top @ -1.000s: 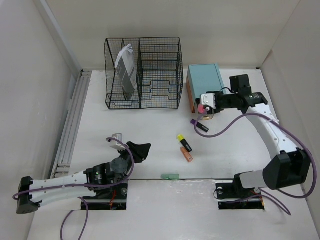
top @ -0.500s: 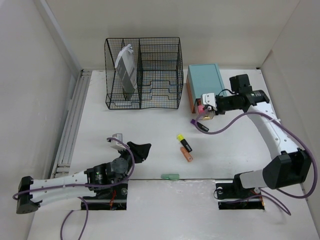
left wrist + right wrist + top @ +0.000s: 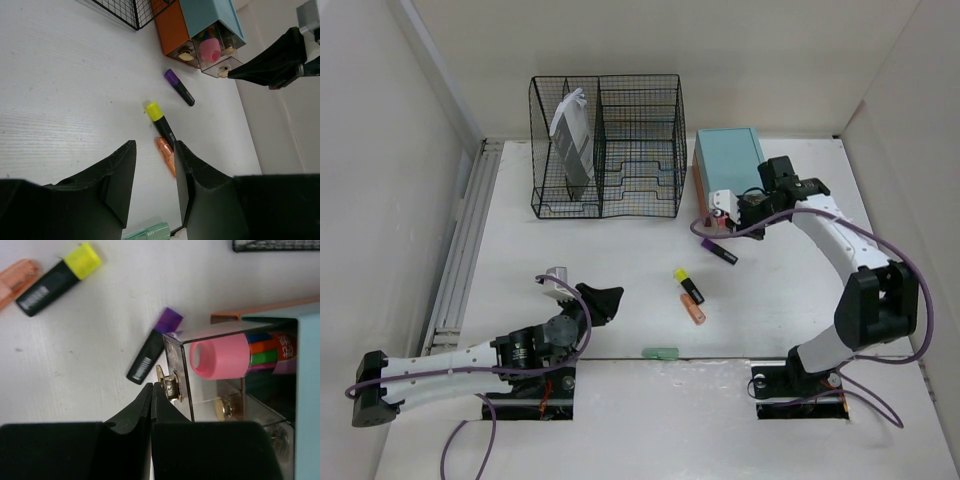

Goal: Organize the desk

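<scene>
The large, matte white rectangular desk (image 3: 620, 250) is lying between white walls, filling the whole workspace. Near its far right corner, the right gripper (image 3: 152, 386) is meeting the small brass knob (image 3: 167, 382) of a clear plastic drawer (image 3: 212, 390). Its fingers are pinched together with nothing between them. The drawer is sticking out of a teal-topped, orange-sided box (image 3: 730, 160) and is carrying a pink-capped marker (image 3: 220, 357). The step in hand is probably working this drawer, though push or pull cannot be told.

Loose pens are waiting towards the right of the desk's middle: a purple-capped black marker (image 3: 720, 250) just beside the drawer, a yellow-capped black highlighter (image 3: 688, 284) and a translucent orange pen (image 3: 693, 311). The next move is likely calling for one of these to be gripped.

The left gripper (image 3: 152, 165) is hovering by the near edge, narrowly parted and empty.
</scene>
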You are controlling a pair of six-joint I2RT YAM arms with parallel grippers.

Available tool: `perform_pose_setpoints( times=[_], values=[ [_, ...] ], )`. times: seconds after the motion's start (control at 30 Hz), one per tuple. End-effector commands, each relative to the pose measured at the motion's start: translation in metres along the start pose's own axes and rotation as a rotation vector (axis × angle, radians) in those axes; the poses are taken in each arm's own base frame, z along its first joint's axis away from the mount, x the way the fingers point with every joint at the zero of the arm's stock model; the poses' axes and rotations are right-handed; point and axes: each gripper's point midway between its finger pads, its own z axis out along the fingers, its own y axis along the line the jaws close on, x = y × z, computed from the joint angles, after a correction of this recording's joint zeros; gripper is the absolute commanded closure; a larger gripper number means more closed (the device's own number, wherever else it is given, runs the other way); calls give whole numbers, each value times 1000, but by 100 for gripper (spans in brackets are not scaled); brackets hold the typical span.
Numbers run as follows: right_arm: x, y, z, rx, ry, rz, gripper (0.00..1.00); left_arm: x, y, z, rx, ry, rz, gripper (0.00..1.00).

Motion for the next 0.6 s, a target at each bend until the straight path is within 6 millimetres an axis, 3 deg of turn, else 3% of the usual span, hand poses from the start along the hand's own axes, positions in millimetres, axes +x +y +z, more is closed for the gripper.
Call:
perform_pose_setpoints(
  times=[0.0, 0.1, 0.23, 0.33, 0.37, 0.57],
  values=[
    [-5, -43, -4, 200, 35, 12, 100, -13, -15, -1, 31, -32, -39, 67],
    [5, -54, 5, 258, 88, 54, 100, -13, -15, -1, 31, -32, -39, 67],
    [-6, -77, 17, 373, 117, 46, 100, -12, -13, -1, 26, -29, -32, 67],
    [-3, -87, 29, 423, 156, 76, 100, -12, -12, -1, 25, -29, -31, 67],
    [-13, -95, 30, 453, 140, 65, 100, -12, -12, -1, 25, -29, -31, 67],
    [-15, -117, 28, 569, 166, 113, 100, -11, -13, -2, 30, -20, -39, 67]
  ],
)
